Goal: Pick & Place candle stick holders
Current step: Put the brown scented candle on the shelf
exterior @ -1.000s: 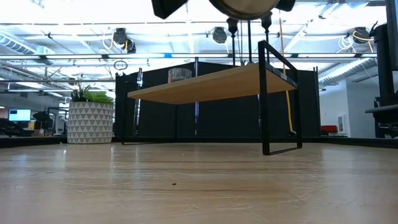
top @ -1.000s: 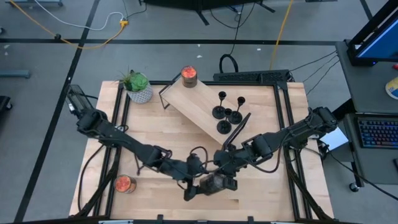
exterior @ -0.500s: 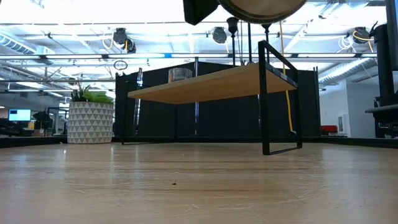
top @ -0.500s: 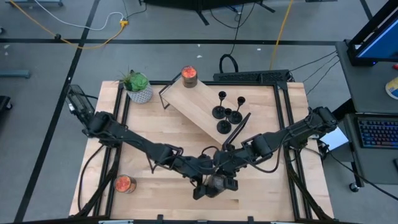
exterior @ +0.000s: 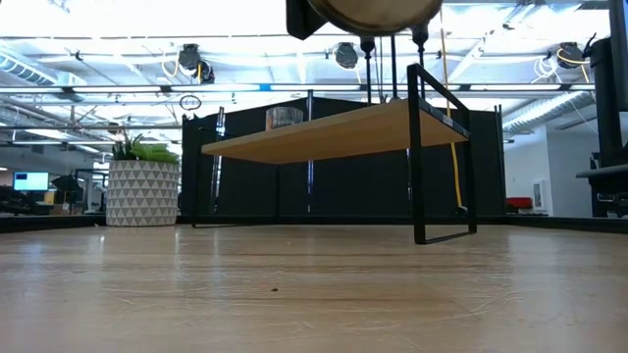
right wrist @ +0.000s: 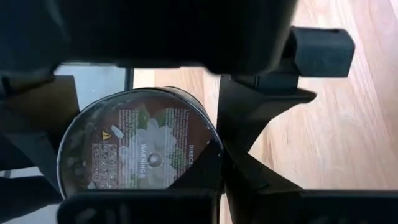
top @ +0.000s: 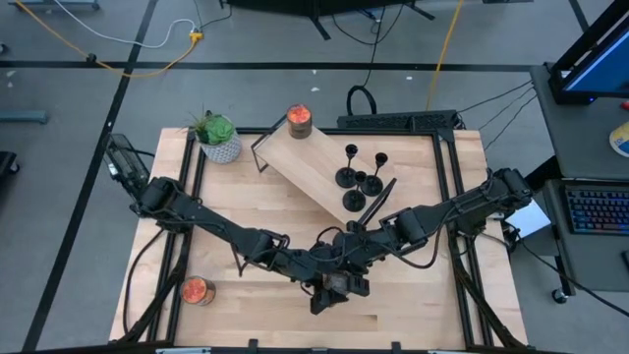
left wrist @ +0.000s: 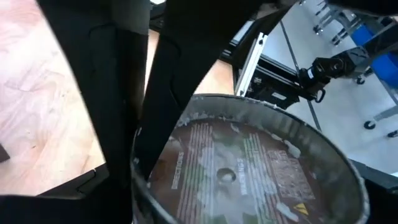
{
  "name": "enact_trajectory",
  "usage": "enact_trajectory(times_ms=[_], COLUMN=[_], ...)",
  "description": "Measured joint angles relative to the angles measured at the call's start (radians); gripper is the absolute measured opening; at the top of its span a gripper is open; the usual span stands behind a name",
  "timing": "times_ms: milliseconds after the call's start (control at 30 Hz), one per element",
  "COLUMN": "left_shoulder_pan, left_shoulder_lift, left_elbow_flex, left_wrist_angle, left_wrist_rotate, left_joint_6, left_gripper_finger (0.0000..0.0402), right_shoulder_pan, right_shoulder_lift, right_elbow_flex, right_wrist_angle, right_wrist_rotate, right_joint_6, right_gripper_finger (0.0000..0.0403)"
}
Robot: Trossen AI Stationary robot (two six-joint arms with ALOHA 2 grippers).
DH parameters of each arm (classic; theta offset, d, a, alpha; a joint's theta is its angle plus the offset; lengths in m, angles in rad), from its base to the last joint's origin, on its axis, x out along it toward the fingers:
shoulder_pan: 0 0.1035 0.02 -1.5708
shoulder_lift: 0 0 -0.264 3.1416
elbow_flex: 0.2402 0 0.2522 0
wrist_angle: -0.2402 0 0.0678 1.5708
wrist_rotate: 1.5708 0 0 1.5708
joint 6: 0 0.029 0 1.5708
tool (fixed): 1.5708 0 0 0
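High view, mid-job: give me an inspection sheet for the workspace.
Surface: wooden table, bare at centre.
Job's things: three candle stick holders upright on the raised shelf, untouched.
Clutter: potted plant; red candle on the shelf; second red candle at the table's front left.
Hands: right hand shut on a lifted candle jar; left hand open beside it.
Cables: yellow cable on the floor.
Surroundings: keyboard off the table's right.
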State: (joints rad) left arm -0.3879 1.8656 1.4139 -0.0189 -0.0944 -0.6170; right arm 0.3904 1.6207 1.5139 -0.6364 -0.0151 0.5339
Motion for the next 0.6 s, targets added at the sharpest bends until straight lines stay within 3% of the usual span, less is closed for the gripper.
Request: enact_trajectory(times_ms=[133,400,600], left_shoulder_pan=[-0.003,-0.012,-0.032], left_shoulder_lift=[0.000,0.000,0.000], left_elbow_flex=[0.001,0.001,0.001], left_wrist_angle=[-0.005,-0.007,-0.044], left_wrist_rotate=[0.008,0.015,0.014], left_joint_6=[0.012,0.009,-0.001], left_gripper_finger=[0.0350,0.0347,0.0345], right_shoulder_pan=[0.000,0.000,0.002], right_shoulder_lift=[0.000,0.000,-0.008], right_elbow_flex=[0.000,0.000,0.000], right_wrist_angle=[0.019,0.027,0.029], right_wrist_rotate=[-0.005,-0.014,-0.072], right_joint_6=[0.000,0.000,0.040], right_gripper_finger=[0.0000,0.0002,0.0029])
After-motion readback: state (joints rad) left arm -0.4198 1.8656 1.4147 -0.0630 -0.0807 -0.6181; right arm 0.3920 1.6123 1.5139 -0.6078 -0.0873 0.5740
